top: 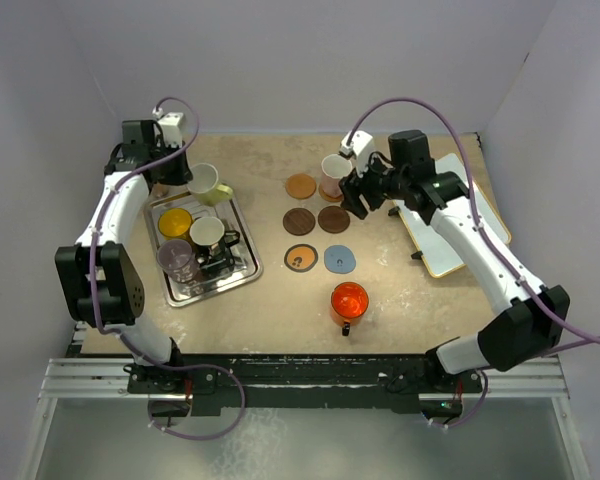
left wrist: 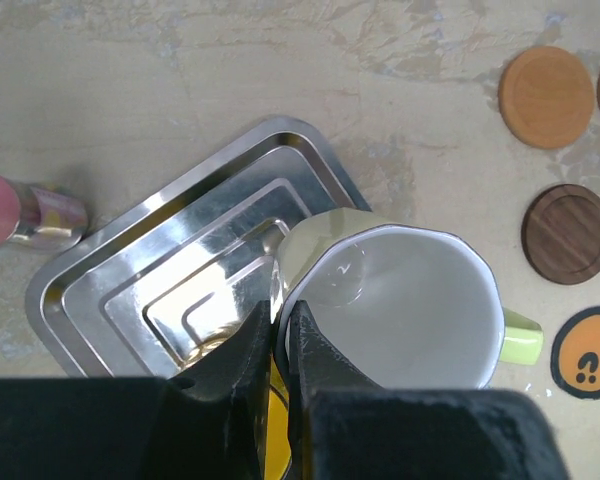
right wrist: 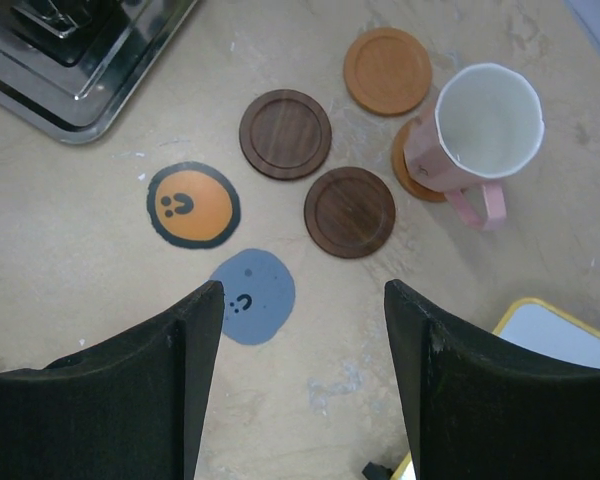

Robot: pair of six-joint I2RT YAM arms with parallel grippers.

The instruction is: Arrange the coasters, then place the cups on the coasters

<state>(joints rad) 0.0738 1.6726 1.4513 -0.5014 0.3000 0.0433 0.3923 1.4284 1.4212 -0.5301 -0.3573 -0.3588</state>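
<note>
Pressed together at the left gripper (left wrist: 283,325), pinching the thin rim of a pale cream-green handled ceramic mug (left wrist: 400,300), one finger inside the wall and one outside, apparently lifted over a corner of the rectangular silver metal tray (left wrist: 180,260). Probably mid-carry toward a bare coaster. Best to clear the tray lip, level the mug, then lower squarely onto the dark brown round wooden coaster (left wrist: 565,232) or the black disc with an orange centre (left wrist: 588,352) before letting go. Worth minding slip on so narrow a grip. Spread wide at the right gripper (right wrist: 302,290), holding nothing, above the dark brown coasters. Beyond, a pink handled mug (right wrist: 485,125) seated off-centre on a brown coaster (right wrist: 412,170).
</note>
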